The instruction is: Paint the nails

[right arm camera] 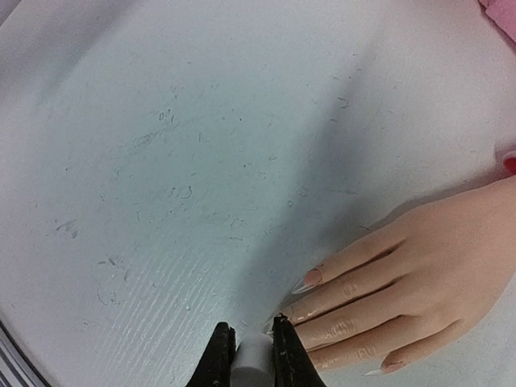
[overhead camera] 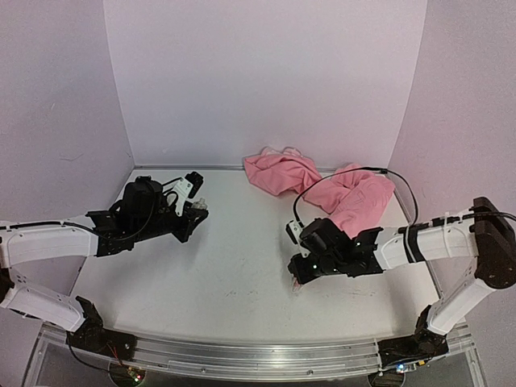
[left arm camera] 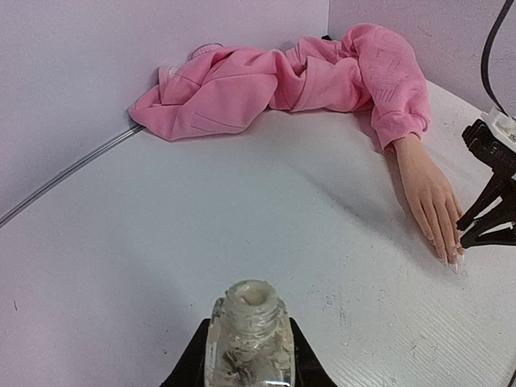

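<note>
The beige mannequin hand [right arm camera: 419, 274] lies palm down on the white table, its wrist in a pink hoodie sleeve [left arm camera: 395, 89]. Its pale glossy nails [right arm camera: 306, 280] point at my right gripper [right arm camera: 251, 348]. That gripper is shut on a white cap [right arm camera: 255, 361] and sits right at the middle fingertip; whatever hangs below the cap is hidden. In the top view the right gripper [overhead camera: 297, 276] covers the hand. My left gripper [left arm camera: 246, 355] is shut on a small clear uncapped bottle [left arm camera: 250, 330], held upright at the left of the table [overhead camera: 196, 205].
The pink hoodie [overhead camera: 322, 185] lies bunched at the back right against the wall. White walls enclose the table [overhead camera: 234, 274] on three sides. A black cable [overhead camera: 355, 173] loops over the hoodie to the right arm.
</note>
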Robot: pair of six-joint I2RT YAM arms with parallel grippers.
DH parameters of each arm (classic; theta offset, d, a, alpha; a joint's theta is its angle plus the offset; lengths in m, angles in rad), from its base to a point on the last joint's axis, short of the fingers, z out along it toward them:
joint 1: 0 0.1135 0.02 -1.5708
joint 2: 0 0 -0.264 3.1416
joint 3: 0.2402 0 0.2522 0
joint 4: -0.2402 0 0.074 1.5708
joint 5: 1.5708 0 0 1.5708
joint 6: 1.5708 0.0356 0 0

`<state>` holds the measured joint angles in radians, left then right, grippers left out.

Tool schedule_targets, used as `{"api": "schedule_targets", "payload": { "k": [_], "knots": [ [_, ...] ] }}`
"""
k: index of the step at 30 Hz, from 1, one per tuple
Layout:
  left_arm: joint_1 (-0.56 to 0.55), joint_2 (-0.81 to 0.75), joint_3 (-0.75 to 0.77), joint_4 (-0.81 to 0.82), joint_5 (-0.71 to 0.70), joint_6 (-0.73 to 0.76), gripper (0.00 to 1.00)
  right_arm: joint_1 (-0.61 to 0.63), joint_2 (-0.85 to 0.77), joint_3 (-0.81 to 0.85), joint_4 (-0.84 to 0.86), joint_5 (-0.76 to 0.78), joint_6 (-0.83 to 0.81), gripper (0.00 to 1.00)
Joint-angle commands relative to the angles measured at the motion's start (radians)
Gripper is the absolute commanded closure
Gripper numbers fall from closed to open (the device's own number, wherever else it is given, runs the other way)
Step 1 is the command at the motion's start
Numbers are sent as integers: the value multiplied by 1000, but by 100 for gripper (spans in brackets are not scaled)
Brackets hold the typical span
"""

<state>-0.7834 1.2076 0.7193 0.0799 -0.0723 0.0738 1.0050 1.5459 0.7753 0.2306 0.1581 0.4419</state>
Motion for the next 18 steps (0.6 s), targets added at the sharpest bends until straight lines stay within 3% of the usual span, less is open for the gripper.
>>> {"api": "schedule_targets", "payload": {
  "k": [1, 18],
  "knots": [
    [4, -27, 17, 67, 14, -3, 100, 7, 3, 48, -39, 58, 14, 100],
    [4, -28, 18, 67, 14, 0, 100, 7, 61, 59, -67, 82, 11, 100]
  ]
}}
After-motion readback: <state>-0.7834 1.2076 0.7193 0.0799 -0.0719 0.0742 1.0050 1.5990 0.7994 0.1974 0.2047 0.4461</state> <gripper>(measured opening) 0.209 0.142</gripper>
